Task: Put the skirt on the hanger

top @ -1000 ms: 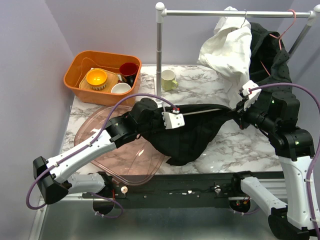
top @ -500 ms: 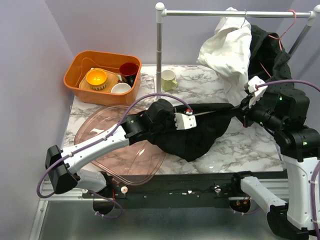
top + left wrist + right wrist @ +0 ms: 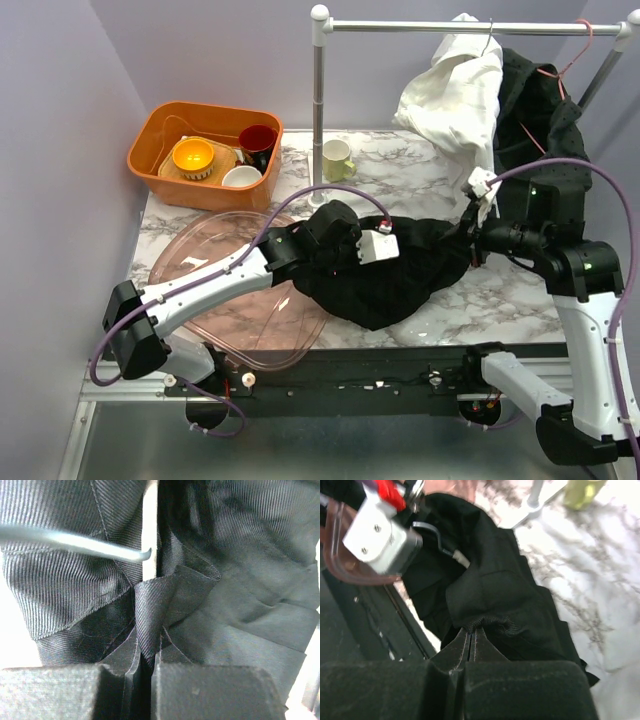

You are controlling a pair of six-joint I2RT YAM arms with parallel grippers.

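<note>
The black skirt [image 3: 400, 280] is held bunched above the marble table between my two grippers. My left gripper [image 3: 392, 243] is shut on a fold of the skirt [image 3: 240, 580], seen at the bottom of the left wrist view [image 3: 147, 657]. The hanger's white bar [image 3: 149, 530] and metal hook [image 3: 75, 542] lie just ahead of it against the fabric. My right gripper [image 3: 468, 238] is shut on the skirt's ribbed waistband [image 3: 495, 622], fingertips together [image 3: 474, 632]. The hook [image 3: 436, 534] also shows in the right wrist view. In the top view the hanger is hidden in the skirt.
An orange basin [image 3: 150, 130] with bowls and cups stands at the back left. A clear pink tray [image 3: 200, 275] lies under the left arm. A green mug [image 3: 338, 160] stands by the rack pole [image 3: 319, 110]. White [image 3: 455, 100] and black [image 3: 540, 110] garments hang on the rail.
My left gripper has moved right toward the right gripper, bunching the skirt. The white hanger bar seen stretched between the grippers is now covered. The right gripper has shifted slightly left.
</note>
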